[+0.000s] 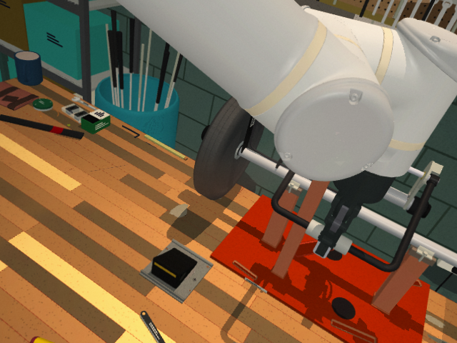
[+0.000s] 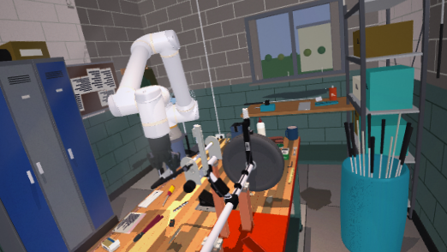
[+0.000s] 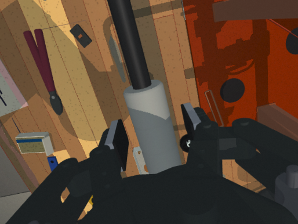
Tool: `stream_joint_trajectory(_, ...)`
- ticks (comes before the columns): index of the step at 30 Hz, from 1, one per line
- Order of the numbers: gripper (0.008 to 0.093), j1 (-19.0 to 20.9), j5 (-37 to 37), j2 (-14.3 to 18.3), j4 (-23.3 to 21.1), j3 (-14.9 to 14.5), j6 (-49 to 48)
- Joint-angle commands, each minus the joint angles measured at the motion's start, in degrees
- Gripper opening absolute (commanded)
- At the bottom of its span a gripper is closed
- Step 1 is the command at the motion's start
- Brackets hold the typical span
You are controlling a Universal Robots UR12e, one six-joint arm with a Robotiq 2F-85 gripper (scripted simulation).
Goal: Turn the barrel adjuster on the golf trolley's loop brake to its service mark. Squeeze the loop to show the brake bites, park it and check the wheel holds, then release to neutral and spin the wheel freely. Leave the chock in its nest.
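The black brake loop (image 1: 402, 240) is partly hidden behind my arm. Its white grip sleeve (image 3: 150, 122) lies between the fingers of my open gripper (image 3: 153, 130), which holds nothing. From the side camera the gripper (image 1: 325, 247) sits over the sleeve (image 1: 328, 236) on the loop's lower bar. The dark wheel (image 1: 217, 151) stands at the left end of the white axle tube (image 1: 332, 192). The black chock (image 1: 173, 266) rests in its grey nest plate (image 1: 177, 271) on the bench, left of the red base.
A blue bin of golf shafts (image 1: 138, 99) stands behind the bench. The red base plate (image 1: 325, 273) carries brown support posts (image 1: 295, 229) and a black disc (image 1: 343, 308). Small tools and boxes (image 1: 94, 120) lie along the bench's far left.
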Motion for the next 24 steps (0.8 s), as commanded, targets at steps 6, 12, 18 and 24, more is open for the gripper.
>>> stream_joint_trajectory(6, 0.0540, 0.0, 0.0, -0.2, 0.3, -0.2, 0.0)
stream_joint_trajectory(12, 0.0540, 0.0, 0.0, -0.8, 1.4, -0.7, 0.0)
stream_joint_trajectory(18, 0.0540, 0.0, 0.0, -1.6, 3.0, -1.6, 0.0)
stream_joint_trajectory(24, 0.0540, 0.0, 0.0, -2.2, 4.4, -2.3, 0.0)
